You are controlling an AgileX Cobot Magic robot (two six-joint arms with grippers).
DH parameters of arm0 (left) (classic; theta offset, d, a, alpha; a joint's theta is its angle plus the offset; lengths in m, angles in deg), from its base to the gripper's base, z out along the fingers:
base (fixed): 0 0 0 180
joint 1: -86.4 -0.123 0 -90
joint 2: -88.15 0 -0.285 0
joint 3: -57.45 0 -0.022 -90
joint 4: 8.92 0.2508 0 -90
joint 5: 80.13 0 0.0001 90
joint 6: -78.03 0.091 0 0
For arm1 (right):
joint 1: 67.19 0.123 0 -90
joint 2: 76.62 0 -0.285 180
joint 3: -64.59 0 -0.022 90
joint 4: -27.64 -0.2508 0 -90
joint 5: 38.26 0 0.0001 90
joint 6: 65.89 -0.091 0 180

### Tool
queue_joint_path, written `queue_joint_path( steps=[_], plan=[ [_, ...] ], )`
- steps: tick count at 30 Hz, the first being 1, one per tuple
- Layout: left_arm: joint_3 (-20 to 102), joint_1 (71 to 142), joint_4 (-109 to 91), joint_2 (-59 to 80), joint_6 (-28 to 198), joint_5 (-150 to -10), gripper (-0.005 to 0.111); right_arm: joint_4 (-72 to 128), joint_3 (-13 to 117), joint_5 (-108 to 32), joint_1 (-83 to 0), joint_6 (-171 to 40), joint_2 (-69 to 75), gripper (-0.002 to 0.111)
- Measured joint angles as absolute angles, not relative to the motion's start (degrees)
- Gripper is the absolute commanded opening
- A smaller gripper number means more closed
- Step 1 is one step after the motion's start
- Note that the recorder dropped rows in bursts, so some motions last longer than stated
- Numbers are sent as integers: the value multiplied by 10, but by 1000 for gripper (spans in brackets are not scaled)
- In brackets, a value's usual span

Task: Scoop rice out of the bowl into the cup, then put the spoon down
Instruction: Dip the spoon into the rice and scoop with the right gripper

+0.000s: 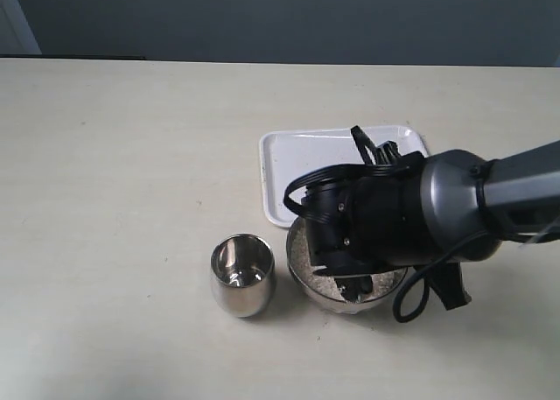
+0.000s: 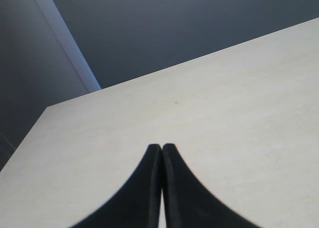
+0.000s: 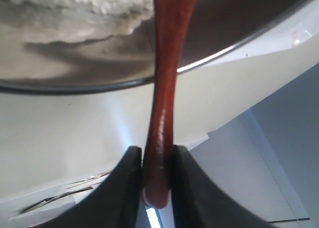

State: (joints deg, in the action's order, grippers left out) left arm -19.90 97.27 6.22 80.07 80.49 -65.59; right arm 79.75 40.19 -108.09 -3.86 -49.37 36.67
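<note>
Wooden spoon (image 3: 163, 83): probably rigid, light, slick; handle runs into bowl (image 3: 60, 63).
Handle end clamped in right gripper (image 3: 157, 152) jaws; left gripper (image 2: 162, 148) jaws pressed together, empty.

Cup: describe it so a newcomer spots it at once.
On the beige table, find the white tray; nearer the camera sits the steel bowl of rice. The cup stands just left of the bowl in the exterior view: steel too, but narrower, round-bellied, no rice inside.
</note>
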Motion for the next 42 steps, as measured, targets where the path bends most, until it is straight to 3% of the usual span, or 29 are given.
queue_joint_path(
  steps=[29,42],
  plan=[
    [-199,973,62,801,805,-656,0,671,463,-1084,-39,-467,368,0],
    [-199,973,62,801,805,-656,0,618,463,-1082,-103,-504,348,0]
  ],
)
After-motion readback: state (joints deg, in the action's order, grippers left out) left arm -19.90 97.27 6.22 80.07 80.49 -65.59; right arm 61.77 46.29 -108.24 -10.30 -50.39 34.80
